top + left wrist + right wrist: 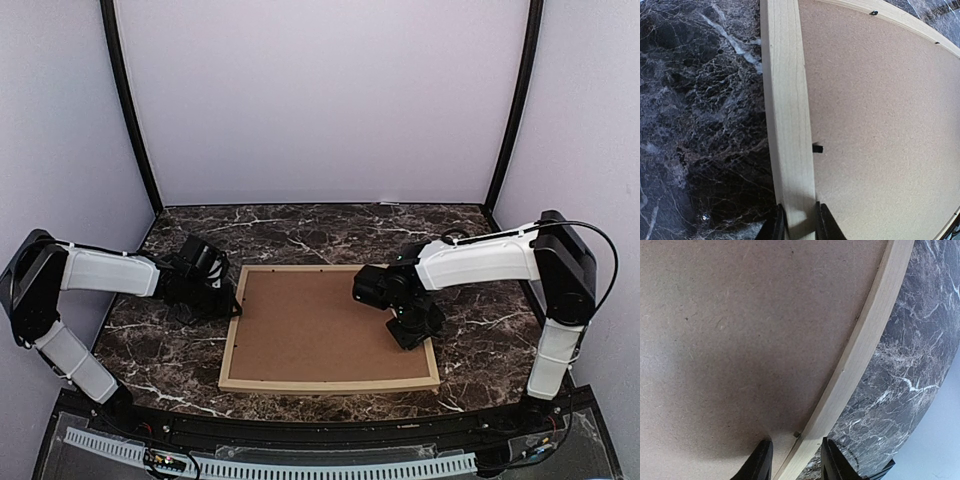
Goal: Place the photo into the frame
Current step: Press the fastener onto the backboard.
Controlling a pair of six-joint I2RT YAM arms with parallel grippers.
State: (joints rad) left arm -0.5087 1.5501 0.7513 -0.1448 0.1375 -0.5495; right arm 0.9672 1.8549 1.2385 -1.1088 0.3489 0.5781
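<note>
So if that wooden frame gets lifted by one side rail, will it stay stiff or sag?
Probably fairly stiff: the frame has straight wooden rails, with a backing board filling it. Likely light, since the rails are thin. Held only where the left hand pinches one rail, it may tilt.

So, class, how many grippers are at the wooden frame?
2. The left gripper clamps the frame on its left rail; the right gripper straddles its right rail, one finger over the backing board. Neither is hidden.
</note>
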